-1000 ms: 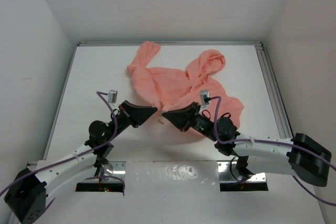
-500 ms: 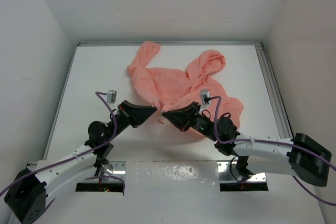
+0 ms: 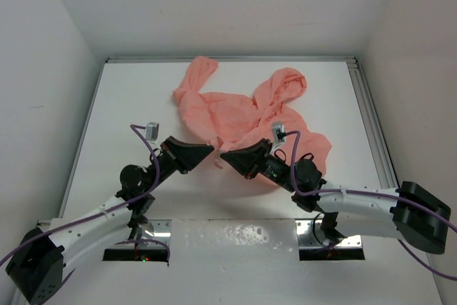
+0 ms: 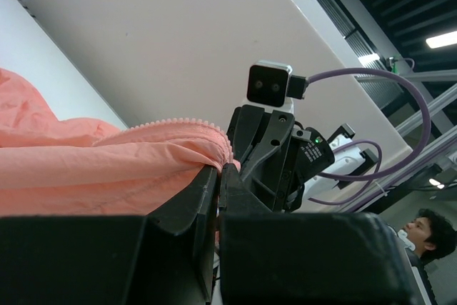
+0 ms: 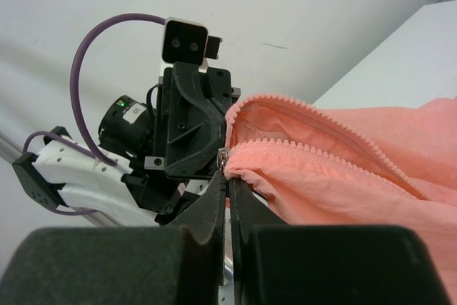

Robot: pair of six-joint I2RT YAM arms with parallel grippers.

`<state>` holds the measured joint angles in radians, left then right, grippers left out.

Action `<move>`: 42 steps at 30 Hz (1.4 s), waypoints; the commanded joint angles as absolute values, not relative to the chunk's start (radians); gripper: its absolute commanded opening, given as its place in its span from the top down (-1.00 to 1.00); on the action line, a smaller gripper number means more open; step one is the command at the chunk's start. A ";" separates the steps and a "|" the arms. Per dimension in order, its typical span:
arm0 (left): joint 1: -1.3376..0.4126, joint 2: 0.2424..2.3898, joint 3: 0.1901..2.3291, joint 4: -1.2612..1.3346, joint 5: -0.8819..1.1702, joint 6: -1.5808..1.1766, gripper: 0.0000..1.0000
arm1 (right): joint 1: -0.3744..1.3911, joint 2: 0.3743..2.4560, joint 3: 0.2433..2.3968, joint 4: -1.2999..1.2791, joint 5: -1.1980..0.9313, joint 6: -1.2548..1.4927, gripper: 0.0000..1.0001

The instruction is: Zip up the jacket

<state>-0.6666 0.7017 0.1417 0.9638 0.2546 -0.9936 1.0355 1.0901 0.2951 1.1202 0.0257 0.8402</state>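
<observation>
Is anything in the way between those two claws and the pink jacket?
Nothing visible. The left gripper and right gripper are both shut on the jacket at its near edge, by the zipper, tips almost meeting.

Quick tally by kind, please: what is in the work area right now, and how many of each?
salmon-pink thin fabric hooded jacket: 1
black two-finger grippers, both shut on the jacket's front edge (left gripper, right gripper): 2
Total: 3
</observation>
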 commanded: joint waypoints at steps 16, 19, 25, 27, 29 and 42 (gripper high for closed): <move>-0.681 0.716 0.147 1.054 0.287 -1.005 1.00 | 1.031 1.089 0.345 1.172 0.035 0.810 1.00; -0.681 0.713 0.149 1.055 0.298 -1.008 1.00 | 1.029 1.089 0.347 1.177 0.043 0.802 1.00; -0.684 0.713 0.143 1.052 0.313 -1.020 1.00 | 1.031 1.094 0.365 1.175 0.043 0.785 1.00; -0.686 0.713 0.140 1.052 0.316 -1.026 1.00 | 1.031 1.098 0.371 1.175 0.043 0.782 1.00; -0.686 0.712 0.137 1.052 0.321 -1.029 1.00 | 1.031 1.101 0.373 1.178 0.040 0.781 1.00; -0.692 0.663 0.147 0.904 0.338 -0.985 1.00 | 1.031 1.054 0.417 1.030 0.044 0.804 1.00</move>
